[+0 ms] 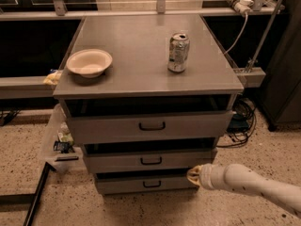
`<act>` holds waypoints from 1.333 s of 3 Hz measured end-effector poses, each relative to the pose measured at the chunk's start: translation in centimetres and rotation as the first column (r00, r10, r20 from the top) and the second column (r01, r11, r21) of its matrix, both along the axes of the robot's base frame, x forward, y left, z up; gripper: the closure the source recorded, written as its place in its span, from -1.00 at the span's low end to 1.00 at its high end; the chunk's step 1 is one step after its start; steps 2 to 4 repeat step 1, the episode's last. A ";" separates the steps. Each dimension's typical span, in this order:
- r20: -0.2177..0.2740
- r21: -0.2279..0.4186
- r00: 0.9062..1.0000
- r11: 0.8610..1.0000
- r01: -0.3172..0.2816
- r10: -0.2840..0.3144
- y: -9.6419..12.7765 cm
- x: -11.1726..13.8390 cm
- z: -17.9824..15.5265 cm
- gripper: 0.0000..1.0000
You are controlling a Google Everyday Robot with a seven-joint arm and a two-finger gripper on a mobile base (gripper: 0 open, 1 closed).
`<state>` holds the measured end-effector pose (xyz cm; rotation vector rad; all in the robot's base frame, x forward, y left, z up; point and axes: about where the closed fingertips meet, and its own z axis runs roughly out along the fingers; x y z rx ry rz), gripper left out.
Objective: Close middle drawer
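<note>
The middle drawer (117, 163) is the second of three grey drawers in the cabinet. It has a flat front and a small dark loop handle (151, 161). It stands slightly open, with a dark gap above its front. My gripper (193, 175) is at the end of the white arm (249, 184) that comes in from the lower right. It sits just below the right end of the middle drawer's front, at the top edge of the lowest drawer (122, 185). I cannot see whether it touches either front.
The top drawer (108, 127) also stands open a little. A pale bowl (89, 62) and a drink can (178, 52) stand on the cabinet top (136, 51). A plastic bag (59, 138) with items hangs at the cabinet's left. Cables (240, 121) lie at the right. The floor is speckled.
</note>
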<state>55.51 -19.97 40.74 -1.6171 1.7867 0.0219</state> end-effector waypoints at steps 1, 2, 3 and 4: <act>-0.057 0.007 0.998 1.000 0.018 -0.017 -0.4 -4.0 3.2 1.00; -0.057 0.007 0.998 1.000 0.018 -0.017 -0.4 -4.0 3.2 1.00; -0.057 0.007 0.998 1.000 0.018 -0.017 -0.4 -4.0 3.2 1.00; -0.057 0.007 0.998 1.000 0.018 -0.017 -0.4 -4.0 3.2 1.00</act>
